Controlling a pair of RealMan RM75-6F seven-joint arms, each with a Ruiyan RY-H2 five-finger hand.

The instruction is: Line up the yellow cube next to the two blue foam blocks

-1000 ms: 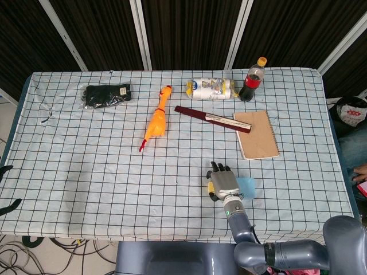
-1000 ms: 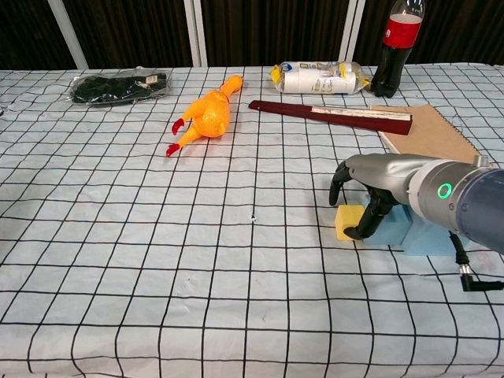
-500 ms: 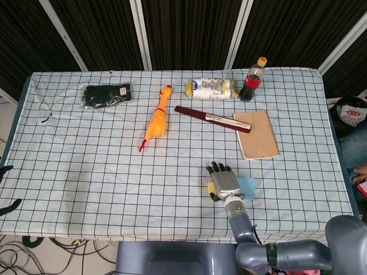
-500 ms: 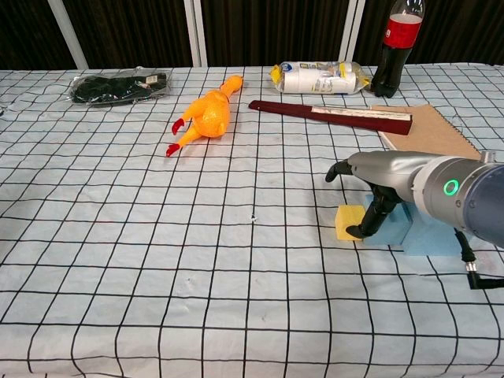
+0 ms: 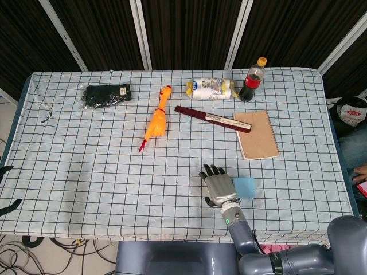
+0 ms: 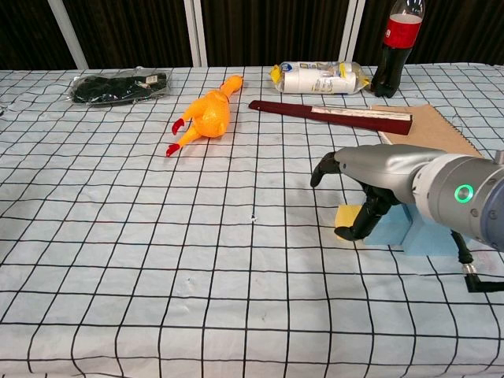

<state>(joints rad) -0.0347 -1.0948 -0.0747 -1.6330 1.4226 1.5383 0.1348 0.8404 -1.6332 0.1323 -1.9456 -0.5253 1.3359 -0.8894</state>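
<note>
The head view looks steeply down on the whole tabletop (image 5: 86,172) from high at the near edge. The chest view sits low and close, facing far, sharing the tabletop's (image 6: 118,260) right-middle.

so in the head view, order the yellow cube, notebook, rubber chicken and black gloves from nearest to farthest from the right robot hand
1. yellow cube, under the right robot hand
2. notebook, beyond it
3. rubber chicken, far left
4. black gloves, far-left corner

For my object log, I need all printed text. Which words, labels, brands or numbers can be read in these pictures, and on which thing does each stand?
No text can be read.
Cola bottle: red label, too blurred.
Lying white package: print too small.
Dark red strip: pale marks, unreadable.
</note>
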